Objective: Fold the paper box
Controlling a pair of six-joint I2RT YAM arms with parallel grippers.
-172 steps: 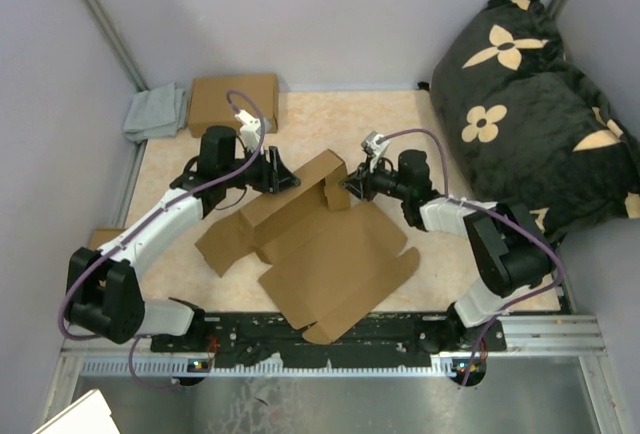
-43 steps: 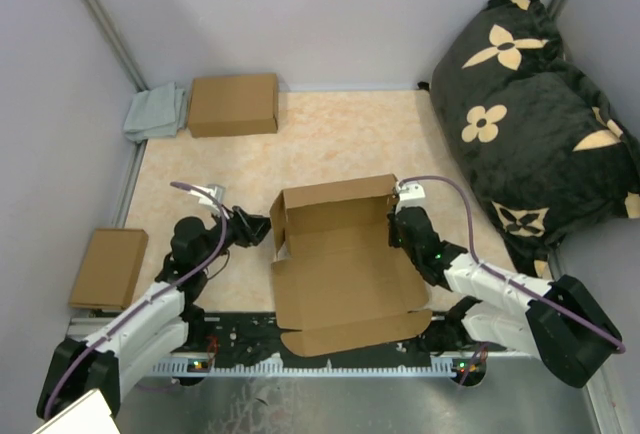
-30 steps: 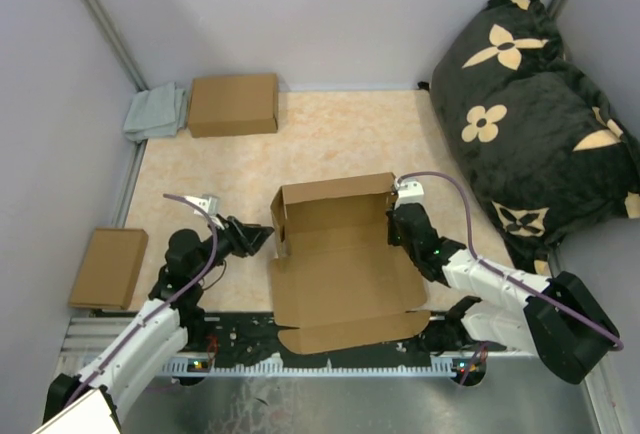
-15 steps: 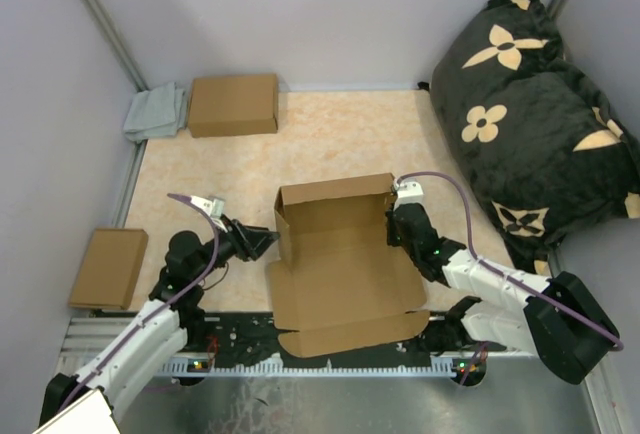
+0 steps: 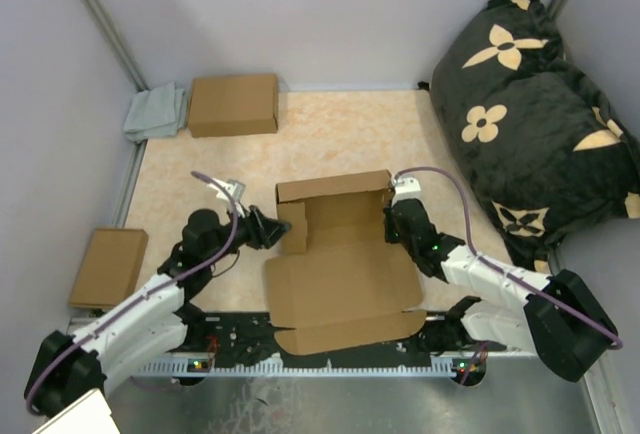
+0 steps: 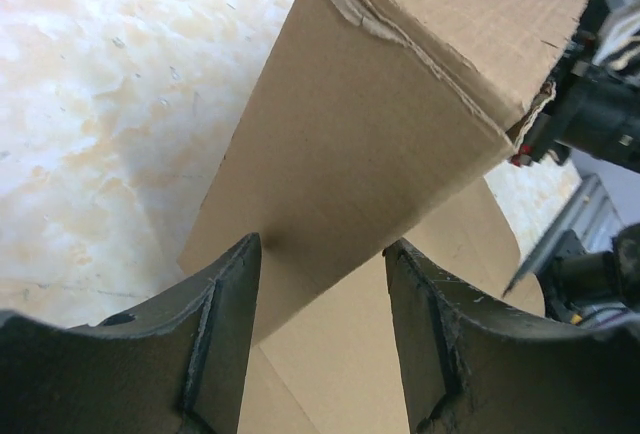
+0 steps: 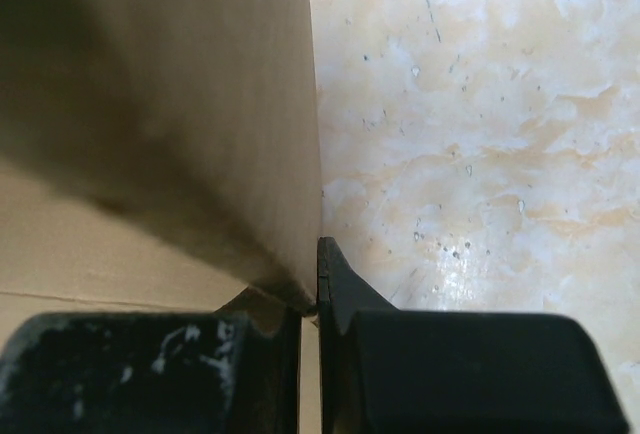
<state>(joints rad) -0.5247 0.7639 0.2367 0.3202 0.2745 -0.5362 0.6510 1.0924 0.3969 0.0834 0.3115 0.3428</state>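
- Top external view is showing the paper box lying on the table just in front of the arm bases. Its back wall and both side flaps are standing, and its wide panel is lying flat toward the near edge.
- The right gripper is pinching the right side flap. In the right wrist view its fingers are pressing together on the thin cardboard edge, probably to hold that wall upright and stop the box sliding.
- The left gripper is sitting spread right at the left side flap. Its fingers are standing apart with the flap's edge between them, so it seems to be about to grip the flap, not pushing it.
- That left flap is looking tilted, so it is likely needing more pressing before the walls can lock.
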